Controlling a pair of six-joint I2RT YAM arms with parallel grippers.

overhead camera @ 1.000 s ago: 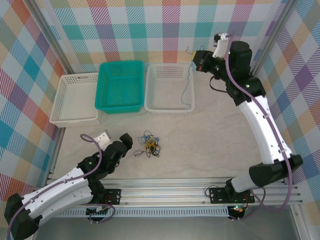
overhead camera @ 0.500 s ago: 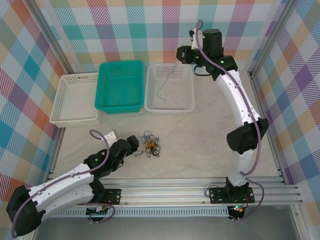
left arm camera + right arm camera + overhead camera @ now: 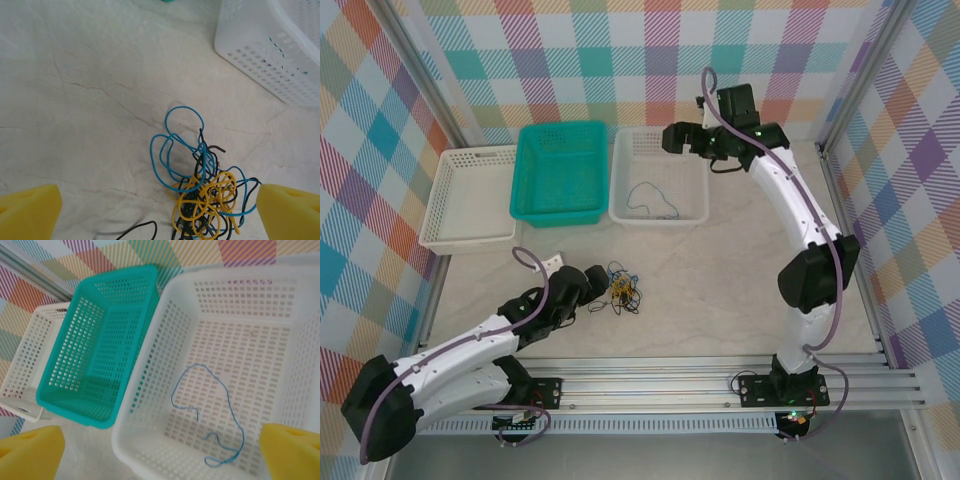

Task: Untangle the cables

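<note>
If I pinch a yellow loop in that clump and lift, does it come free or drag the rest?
Probably drags the rest: yellow loops interlace with blue loops and black strands. All look thin and curly, so likely floppy and light.

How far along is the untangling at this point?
Done: one blue cable lies by itself in the white basket, below the open right gripper. In hand: nothing. The open left gripper faces the clump of blue, black and yellow cables on the table. Left: pulling that clump apart, strand by strand.
</note>
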